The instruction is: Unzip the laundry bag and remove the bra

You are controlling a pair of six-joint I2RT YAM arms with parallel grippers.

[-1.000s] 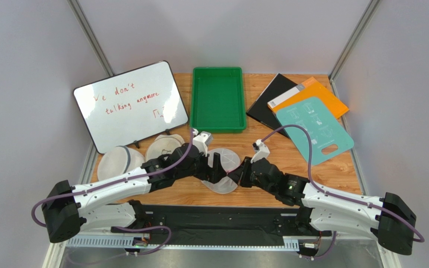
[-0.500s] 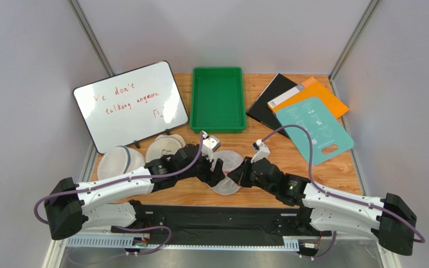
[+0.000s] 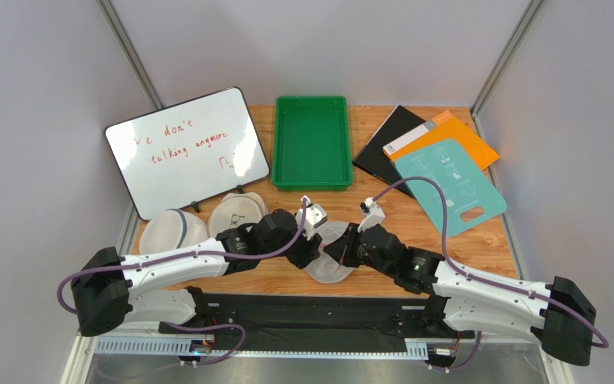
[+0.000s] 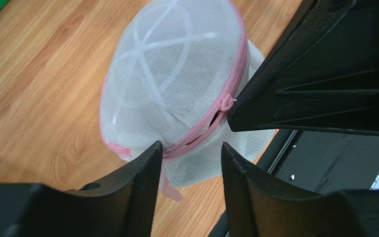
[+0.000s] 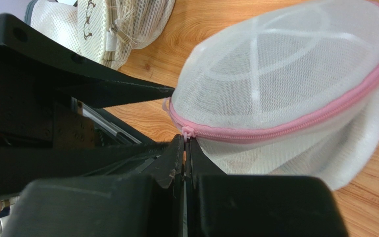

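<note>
- Held up by the right gripper above the middle of the near edge of a wooden table (image 3: 478, 240), a round white mesh laundry bag (image 3: 331, 262) with pink trim sits between two black grippers, ribbed dome upward.
- Its pink zipper seam (image 5: 295, 123) runs side to side, from one gripper to the other, with a short gap beside the pink zipper pull (image 5: 187, 132).
- On that pull, the right gripper (image 5: 185, 140) is clamped tight.
- At the seam's other end, the left gripper (image 4: 191, 148) has its fingers apart, straddling the bag's edge.
- Contents behind the mesh cannot be made out.
</note>
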